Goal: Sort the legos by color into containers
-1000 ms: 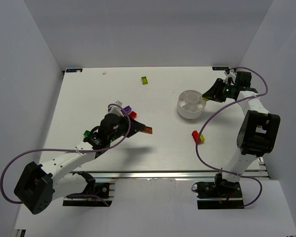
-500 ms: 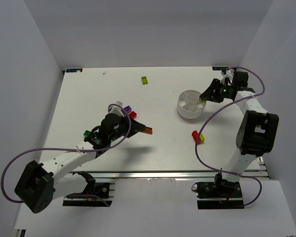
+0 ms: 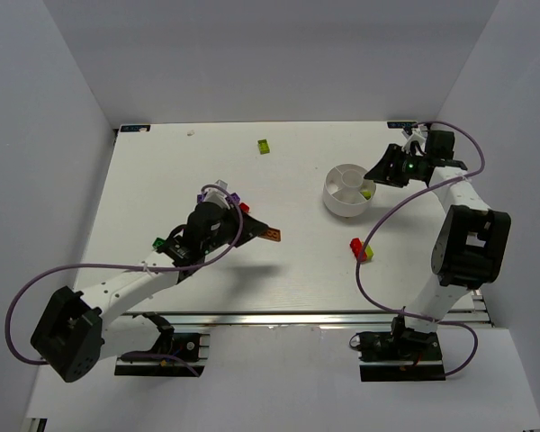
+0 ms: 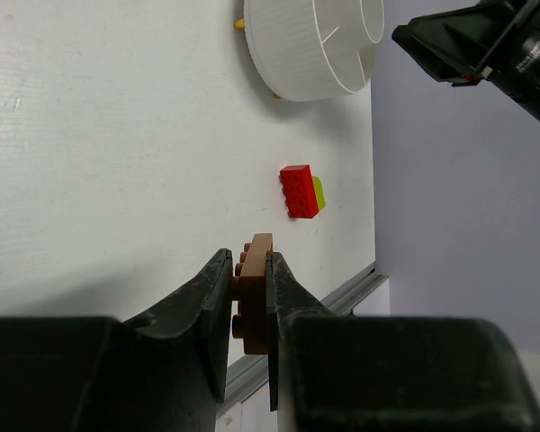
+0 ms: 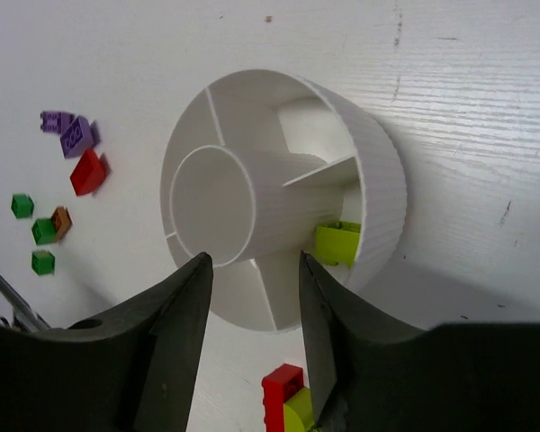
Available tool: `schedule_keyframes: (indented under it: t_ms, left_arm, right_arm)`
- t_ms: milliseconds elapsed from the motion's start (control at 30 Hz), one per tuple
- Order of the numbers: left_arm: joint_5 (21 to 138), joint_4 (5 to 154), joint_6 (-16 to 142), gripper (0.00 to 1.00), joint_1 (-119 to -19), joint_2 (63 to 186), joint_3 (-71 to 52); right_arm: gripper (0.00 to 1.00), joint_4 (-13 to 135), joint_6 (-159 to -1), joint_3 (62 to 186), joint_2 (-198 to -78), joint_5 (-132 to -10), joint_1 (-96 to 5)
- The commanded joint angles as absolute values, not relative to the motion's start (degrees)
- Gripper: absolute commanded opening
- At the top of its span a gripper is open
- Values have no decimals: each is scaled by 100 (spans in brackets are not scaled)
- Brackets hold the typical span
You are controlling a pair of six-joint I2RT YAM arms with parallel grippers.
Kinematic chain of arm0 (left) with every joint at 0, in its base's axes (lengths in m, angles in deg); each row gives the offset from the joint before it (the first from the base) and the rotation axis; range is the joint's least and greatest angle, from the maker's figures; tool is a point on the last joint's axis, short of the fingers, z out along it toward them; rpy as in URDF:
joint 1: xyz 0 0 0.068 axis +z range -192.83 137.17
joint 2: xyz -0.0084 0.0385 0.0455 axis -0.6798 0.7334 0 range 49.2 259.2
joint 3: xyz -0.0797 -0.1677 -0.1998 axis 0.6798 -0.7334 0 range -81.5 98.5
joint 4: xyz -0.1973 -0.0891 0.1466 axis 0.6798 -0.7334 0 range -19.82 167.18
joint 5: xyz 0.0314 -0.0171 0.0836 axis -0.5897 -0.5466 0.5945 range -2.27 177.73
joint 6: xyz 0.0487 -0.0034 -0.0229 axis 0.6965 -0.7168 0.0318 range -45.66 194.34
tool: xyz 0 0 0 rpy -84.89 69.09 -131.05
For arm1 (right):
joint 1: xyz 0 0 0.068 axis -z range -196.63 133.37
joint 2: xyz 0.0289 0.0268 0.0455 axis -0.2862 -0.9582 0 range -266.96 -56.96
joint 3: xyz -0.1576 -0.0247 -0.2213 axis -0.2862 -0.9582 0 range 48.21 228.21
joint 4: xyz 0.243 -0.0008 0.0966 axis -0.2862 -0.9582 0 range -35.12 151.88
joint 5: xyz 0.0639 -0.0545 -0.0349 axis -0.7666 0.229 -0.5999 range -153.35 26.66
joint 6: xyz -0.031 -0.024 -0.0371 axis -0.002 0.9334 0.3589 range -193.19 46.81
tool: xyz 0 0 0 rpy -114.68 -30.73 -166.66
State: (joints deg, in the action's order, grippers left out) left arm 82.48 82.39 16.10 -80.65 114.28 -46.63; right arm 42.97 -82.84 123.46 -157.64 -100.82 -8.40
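Top external view. Shows the white divided bowl (image 3: pixel 342 209) right of centre on the table (image 3: pixel 162 162), with the right gripper (image 3: pixel 374 175) poised at its far-right rim.

Right wrist view. Finds that claw spread wide and empty over the bowl, with one yellow-green brick (image 5: pixel 337 241) lying in the outer wedge nearest the right-hand finger. Reads as the close of one placement.

Left wrist view. Catches the left gripper (image 4: pixel 249 270) pinched narrow on a flat orange brick (image 4: pixel 252 301), held above the table and well apart from the bowl. Marks the step in hand, by judgement, as carrying orange toward the containers.

Leaves unsorted a red brick (image 4: pixel 296 191) touching a second yellow-green one (image 4: pixel 318 193) near the front edge, a lone yellow-green piece (image 3: pixel 264 146) far back, and purple bricks (image 5: pixel 70 133), another red brick (image 5: pixel 88 171) and green bricks (image 5: pixel 43 232) beside the left arm.

Calls next for swinging the orange brick over a wedge other than the yellow-green one, lowering inside the rim, and only then parting the jaws. Calls also for drawing the right claw clear, to avoid crowding at the bowl.
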Motion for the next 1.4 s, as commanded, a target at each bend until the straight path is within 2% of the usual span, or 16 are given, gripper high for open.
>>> schedule_keyframes:
  t_ms: [0, 100, 133, 267, 300, 500, 633, 1000, 1367]
  left_arm:
    - [8106, 8430, 1922, 0, -8054, 11879, -4065]
    - [7930, 8212, 2309, 0, -8054, 12606, -3292]
    - [7886, 8115, 2440, 0, -8054, 12802, -3047]
    - [7859, 7692, 3169, 0, -8054, 13874, -1380]
    - [7798, 7274, 3484, 0, -8054, 14816, -487]
    - [7789, 6708, 3716, 0, -8054, 16291, 1689]
    - [7789, 6689, 3734, 1, -8054, 16968, 2525]
    - [7728, 7042, 3470, 3, -8054, 17821, 3415]
    - [7622, 6883, 3373, 7, -8132, 18182, 3565]
  right_arm:
    - [48, 4097, -7462, 12748, -15242, -10728, -837]
    - [30, 3834, -6591, 12846, -14961, -11334, -837]
    - [21, 3763, -6389, 12837, -14881, -11544, -837]
    - [8, 3159, -5397, 12679, -14434, -11854, -837]
    - [8, 2834, -4863, 12513, -14119, -11880, -837]
    - [11, 3059, -4621, 11670, -13387, -11714, -837]
    - [12, 2779, -4480, 11659, -13360, -11687, -828]
    - [16, 2910, -4357, 11677, -13430, -11696, -828]
    - [20, 3042, -4471, 11580, -13439, -11626, -837]
